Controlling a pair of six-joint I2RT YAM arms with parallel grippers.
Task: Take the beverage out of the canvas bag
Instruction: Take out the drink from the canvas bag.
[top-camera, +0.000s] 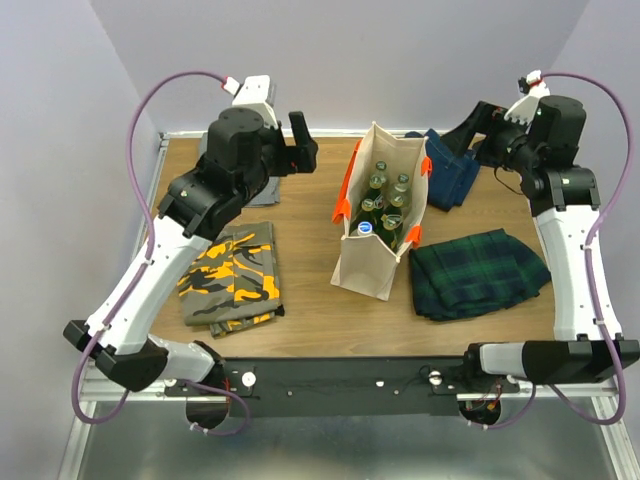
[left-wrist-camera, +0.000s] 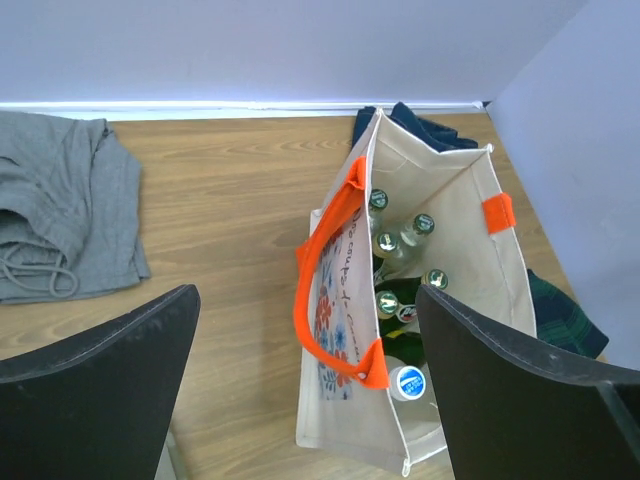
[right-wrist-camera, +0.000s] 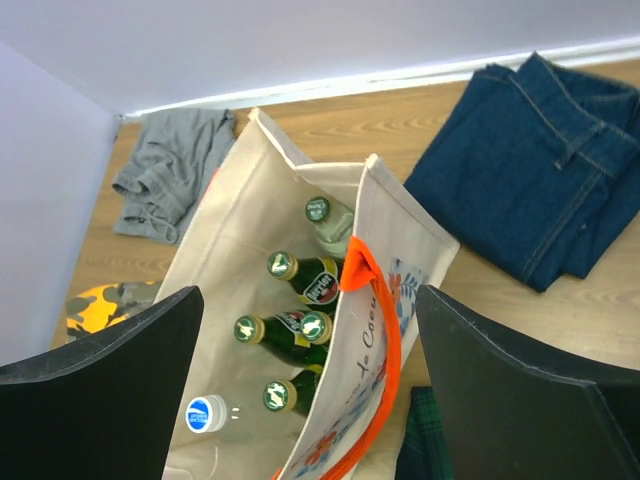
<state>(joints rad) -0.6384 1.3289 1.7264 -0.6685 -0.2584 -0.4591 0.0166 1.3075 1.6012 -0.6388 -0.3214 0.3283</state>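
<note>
The canvas bag (top-camera: 365, 265), cream with orange handles (top-camera: 345, 190), stands upright and open at the table's middle. Inside it stand several green glass bottles (top-camera: 385, 195) and a clear bottle with a blue cap (top-camera: 365, 228). My left gripper (top-camera: 298, 138) hovers open, high to the bag's left. In its wrist view the left gripper (left-wrist-camera: 308, 300) looks down on the bag (left-wrist-camera: 470, 230) and the blue cap (left-wrist-camera: 408, 381). My right gripper (top-camera: 470, 128) hangs open at the back right. The right gripper (right-wrist-camera: 308, 295) frames the bag (right-wrist-camera: 225, 220), green bottles (right-wrist-camera: 300, 270) and blue cap (right-wrist-camera: 206, 413). Neither touches anything.
A folded camouflage cloth (top-camera: 235, 275) lies front left. A grey garment (left-wrist-camera: 60, 220) sits at the back left. Blue jeans (top-camera: 452, 170) lie back right of the bag, and a dark green plaid cloth (top-camera: 475, 270) lies to its right. Walls close the back and sides.
</note>
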